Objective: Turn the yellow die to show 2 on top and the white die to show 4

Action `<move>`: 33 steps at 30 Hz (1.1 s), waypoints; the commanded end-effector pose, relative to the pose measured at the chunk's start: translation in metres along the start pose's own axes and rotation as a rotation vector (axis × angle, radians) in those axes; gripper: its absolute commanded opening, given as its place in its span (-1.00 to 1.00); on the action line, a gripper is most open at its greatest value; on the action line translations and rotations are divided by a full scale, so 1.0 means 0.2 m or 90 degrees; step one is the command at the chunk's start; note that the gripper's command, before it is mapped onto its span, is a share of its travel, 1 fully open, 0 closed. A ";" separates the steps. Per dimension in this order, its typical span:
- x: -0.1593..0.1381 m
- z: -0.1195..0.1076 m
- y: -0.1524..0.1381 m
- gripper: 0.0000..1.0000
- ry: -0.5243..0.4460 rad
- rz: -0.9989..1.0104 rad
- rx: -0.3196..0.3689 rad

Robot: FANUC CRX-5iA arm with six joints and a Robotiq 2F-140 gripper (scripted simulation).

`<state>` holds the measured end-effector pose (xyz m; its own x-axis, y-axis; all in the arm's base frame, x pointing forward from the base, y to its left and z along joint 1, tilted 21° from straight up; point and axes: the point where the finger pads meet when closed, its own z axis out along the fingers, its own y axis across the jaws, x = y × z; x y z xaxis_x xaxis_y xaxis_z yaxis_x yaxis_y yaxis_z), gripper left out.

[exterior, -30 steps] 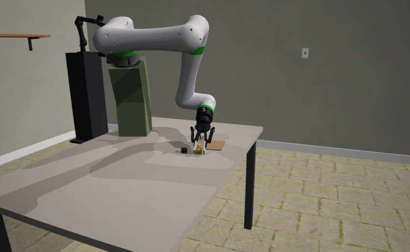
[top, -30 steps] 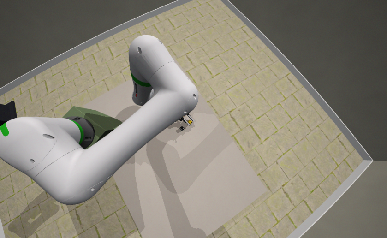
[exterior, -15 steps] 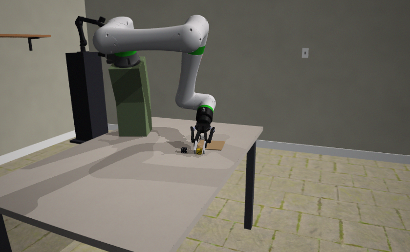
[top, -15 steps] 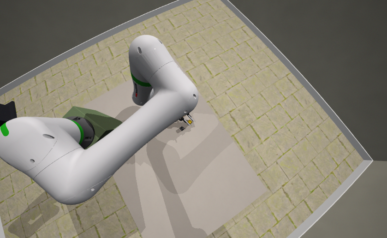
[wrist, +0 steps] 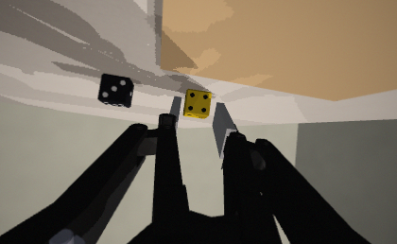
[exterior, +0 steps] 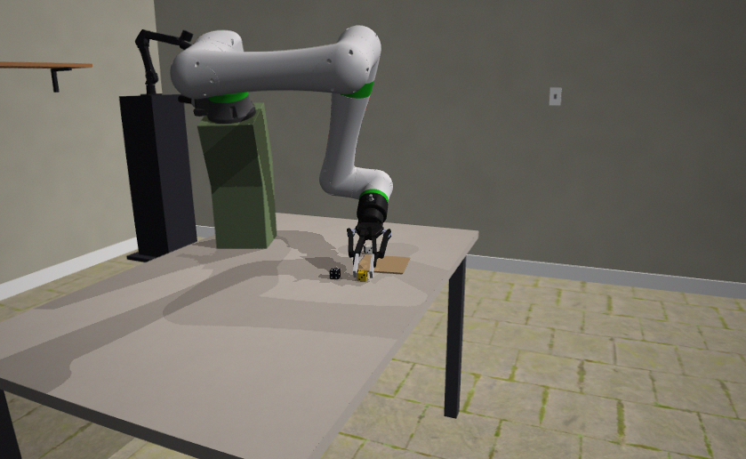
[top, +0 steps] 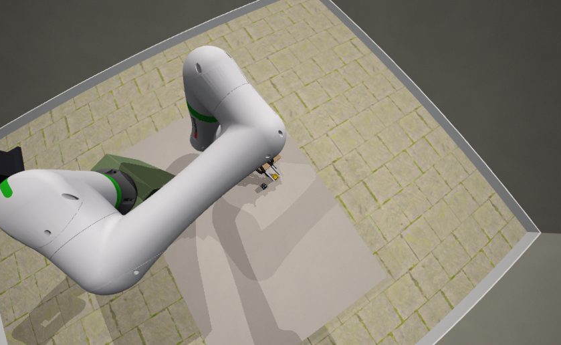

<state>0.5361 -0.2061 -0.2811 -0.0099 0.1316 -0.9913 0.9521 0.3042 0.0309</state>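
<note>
The yellow die (wrist: 198, 103) lies on the table top just off the near corner of the tan mat (wrist: 284, 43), with a four-pip face towards the wrist camera. It also shows in the exterior view (exterior: 362, 276) and the top view (top: 275, 176). My gripper (wrist: 197, 112) points down over it, and also shows in the exterior view (exterior: 364, 265). Its fingers stand a little apart on either side of the die, with a gap on each side, so it is open. The black die (wrist: 115, 90) lies to the left on the table, apart from the yellow one. I cannot make out the white die.
The arm's green pedestal (exterior: 241, 176) and a black column (exterior: 156, 171) stand at the back left of the table. The table's right edge (exterior: 467, 245) runs close to the right of the mat (exterior: 387, 263).
</note>
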 end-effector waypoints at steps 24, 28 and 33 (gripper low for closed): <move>-0.04 -0.23 0.00 -0.51 0.000 0.000 0.000; -0.11 -0.26 0.00 -0.51 0.000 0.000 0.000; -0.17 -0.30 0.00 -0.51 0.000 0.000 0.000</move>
<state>0.5188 -0.1569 -0.2441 -0.0100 0.1311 -0.9913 0.9523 0.3036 0.0305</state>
